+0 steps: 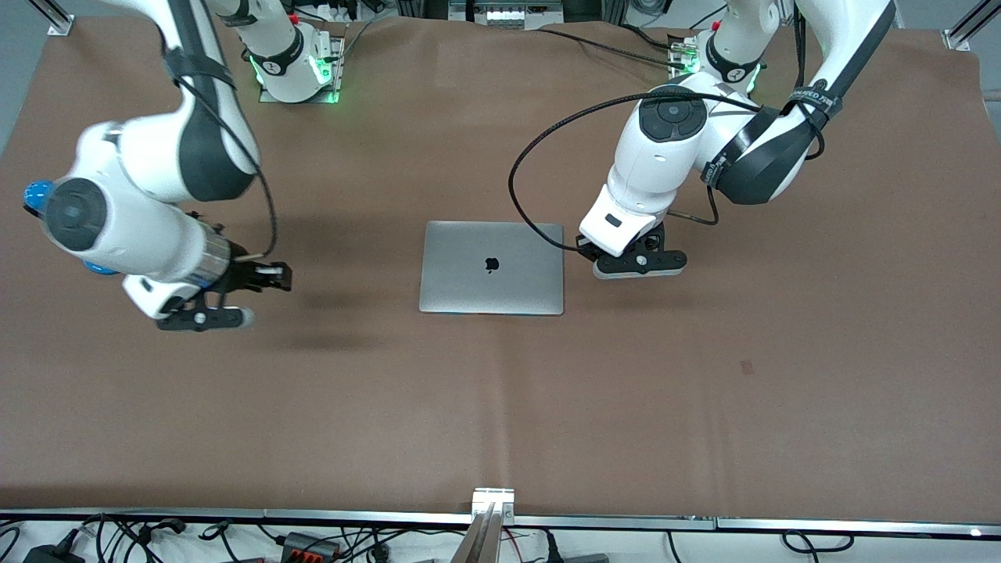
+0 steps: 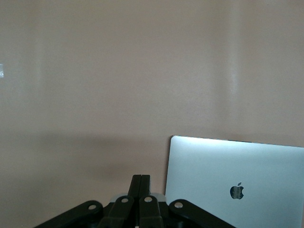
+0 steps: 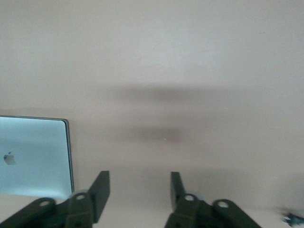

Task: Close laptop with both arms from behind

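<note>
The laptop (image 1: 491,267) lies closed and flat on the brown table, its silver lid up with the dark apple logo showing. My left gripper (image 1: 640,264) is shut and empty, just beside the laptop's edge toward the left arm's end of the table. In the left wrist view its fingers (image 2: 141,183) are pressed together, with the laptop lid (image 2: 237,180) beside them. My right gripper (image 1: 262,295) is open and empty, well apart from the laptop toward the right arm's end. In the right wrist view this gripper (image 3: 140,190) is open over bare cloth, and the laptop (image 3: 33,156) shows at the edge.
A brown cloth (image 1: 500,407) covers the table. A black cable (image 1: 522,205) loops from the left arm over the laptop's corner. A metal bracket (image 1: 493,500) and loose cables sit at the table edge nearest the front camera.
</note>
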